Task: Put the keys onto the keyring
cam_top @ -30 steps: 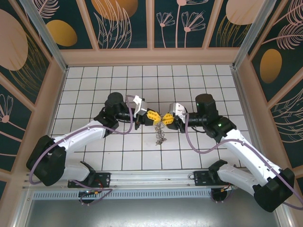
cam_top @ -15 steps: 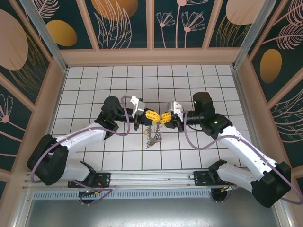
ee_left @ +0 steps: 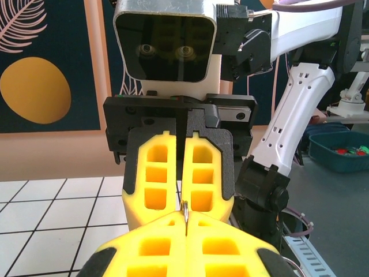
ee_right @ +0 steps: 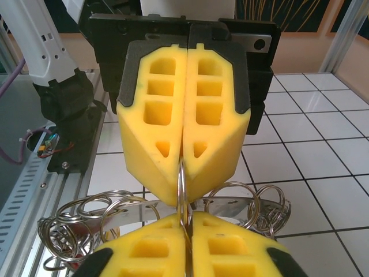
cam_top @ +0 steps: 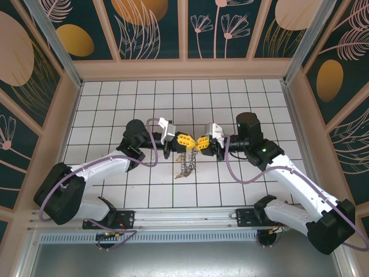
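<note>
1. From above: the left gripper and right gripper meet tip to tip over the middle of the tiles. Both are clenched on the keyring, and its bundle dangles beneath them.
2. Left wrist: thin ring wire is pinched between its yellow pads. I'd hold both grips firm and twist gently to part the coil.
3. Right wrist: small rings fan out on either side below. No brand or writing is readable.
</note>
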Available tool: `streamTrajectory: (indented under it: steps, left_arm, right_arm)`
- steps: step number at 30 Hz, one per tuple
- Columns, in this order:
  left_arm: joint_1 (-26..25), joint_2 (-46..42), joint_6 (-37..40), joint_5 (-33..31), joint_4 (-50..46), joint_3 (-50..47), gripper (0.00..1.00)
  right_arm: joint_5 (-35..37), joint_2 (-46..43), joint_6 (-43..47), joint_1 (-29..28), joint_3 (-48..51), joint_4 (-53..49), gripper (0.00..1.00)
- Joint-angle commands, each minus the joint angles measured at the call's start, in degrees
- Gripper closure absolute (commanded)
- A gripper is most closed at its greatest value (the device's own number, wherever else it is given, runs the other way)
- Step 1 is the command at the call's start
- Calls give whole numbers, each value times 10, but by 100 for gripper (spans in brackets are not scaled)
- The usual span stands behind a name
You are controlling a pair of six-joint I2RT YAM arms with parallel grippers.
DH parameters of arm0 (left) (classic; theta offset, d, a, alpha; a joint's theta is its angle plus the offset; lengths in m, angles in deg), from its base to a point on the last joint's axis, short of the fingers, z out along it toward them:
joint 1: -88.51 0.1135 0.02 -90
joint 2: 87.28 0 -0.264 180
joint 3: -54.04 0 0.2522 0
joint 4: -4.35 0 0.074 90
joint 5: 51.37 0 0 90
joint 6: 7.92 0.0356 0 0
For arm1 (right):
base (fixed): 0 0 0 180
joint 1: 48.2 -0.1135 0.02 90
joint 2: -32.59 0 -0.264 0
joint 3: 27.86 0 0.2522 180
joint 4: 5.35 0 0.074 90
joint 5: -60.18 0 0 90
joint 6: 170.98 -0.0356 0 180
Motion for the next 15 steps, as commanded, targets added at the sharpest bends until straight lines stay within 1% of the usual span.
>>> streamTrajectory:
  steps: [1, 4, 6, 9, 10, 11, 12, 15]
  left_arm:
    - [-10, -4, 16, 6, -21, -4, 100]
    - [-11, -11, 36, -5, -58, -3, 100]
    - [-11, -22, 59, -16, -93, -5, 98]
    - [-11, -37, 92, -17, -147, 1, 100]
    - [-11, -39, 94, -16, -152, 1, 100]
    - [-10, -42, 92, -18, -152, 2, 100]
    - [-11, -42, 85, -20, -147, 1, 100]
    - [-10, -39, 63, -21, -118, -3, 100]
  right_arm:
    - [-21, -14, 1, -1, -3, 30, 96]
    - [-21, -15, 5, 0, -5, 25, 100]
    - [-21, -16, 10, 0, -7, 15, 100]
    - [-21, -20, 13, 0, -7, 8, 100]
    - [-20, -23, 10, 0, -5, 11, 93]
    - [-21, -26, 7, 0, -1, 16, 84]
    - [-20, -28, 5, 0, 2, 20, 80]
    - [-23, -30, 5, -1, 5, 22, 79]
